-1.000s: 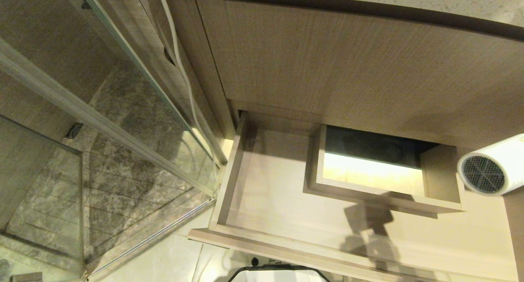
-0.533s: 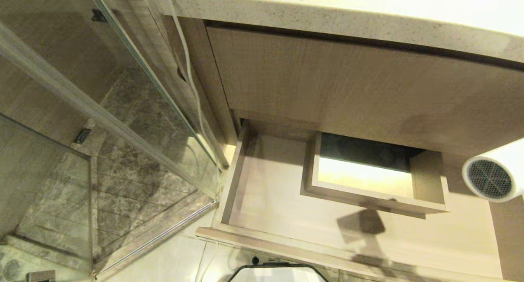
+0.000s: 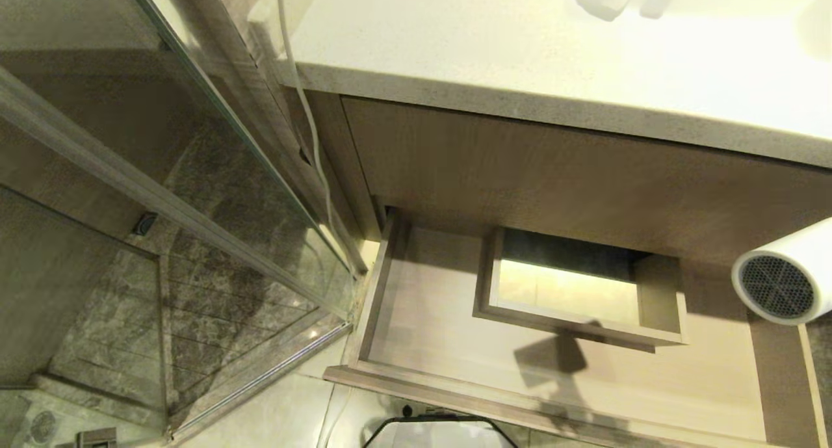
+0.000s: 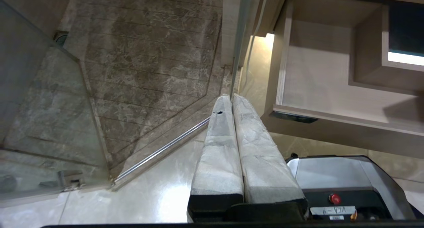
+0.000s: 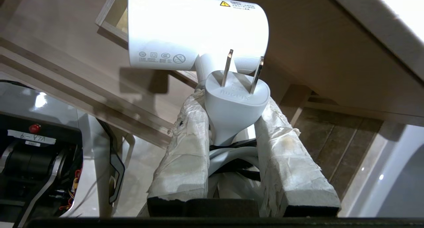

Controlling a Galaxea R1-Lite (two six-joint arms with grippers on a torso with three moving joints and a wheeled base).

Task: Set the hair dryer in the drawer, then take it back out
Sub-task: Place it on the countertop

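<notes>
Lifted higher — hair dryer (image 3: 783,279) clear of the open drawer (image 3: 455,331) — countertop (image 3: 520,51) showing.

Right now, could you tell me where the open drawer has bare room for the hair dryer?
The drawer floor lies bare between its left wall and the boxed cut-out, and along the front rail. The right end is tighter: the hair dryer, held by the right gripper, hangs there.

smooth white plastic hair dryer (image 3: 790,276), matt wood-grain drawer (image 3: 455,318), speckled stone countertop (image 3: 520,103), glossy floor tiles (image 4: 149,191).
</notes>
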